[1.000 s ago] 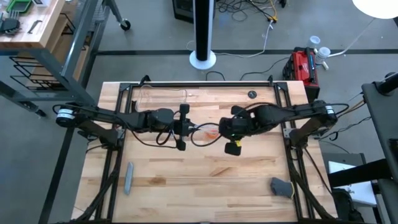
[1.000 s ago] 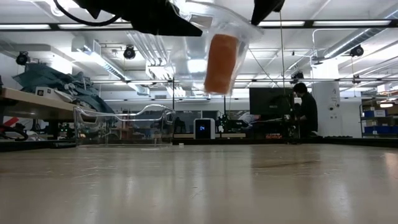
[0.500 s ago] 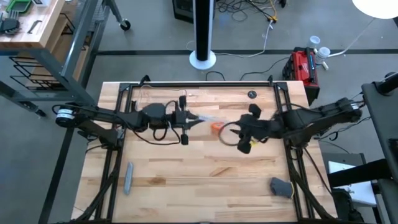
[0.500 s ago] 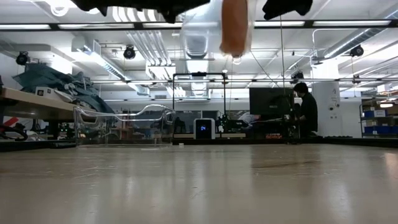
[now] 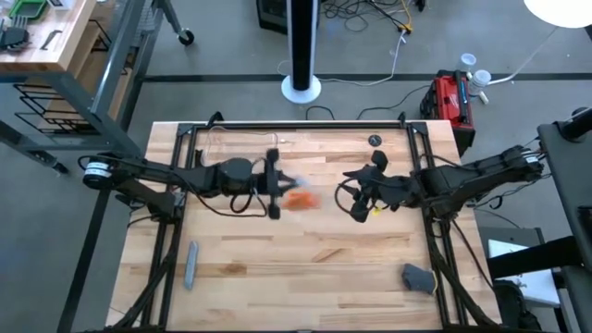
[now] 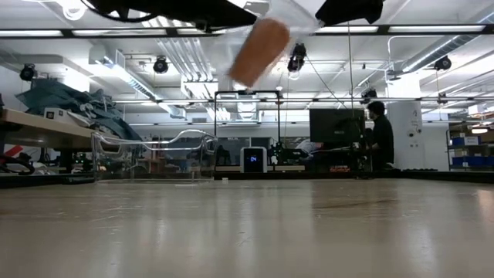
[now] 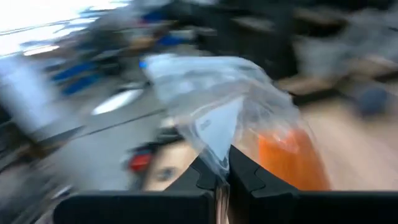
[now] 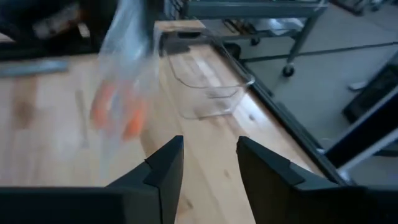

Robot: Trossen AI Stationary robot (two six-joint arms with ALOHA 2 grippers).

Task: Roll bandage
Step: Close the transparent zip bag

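Left claw pinching plastic wrap, bandage roll tilted; right claw agape.

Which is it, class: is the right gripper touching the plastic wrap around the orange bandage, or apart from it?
Apart. The high view shows bare table between the right gripper and the plastic wrap with the bandage; the right wrist view shows open fingers short of it.

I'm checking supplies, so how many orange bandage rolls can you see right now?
1. The bandage hangs above the table middle inside a clear plastic wrap, which the left tool pinches. The right tool is open and apart from it. I see no others, though some may be hidden.
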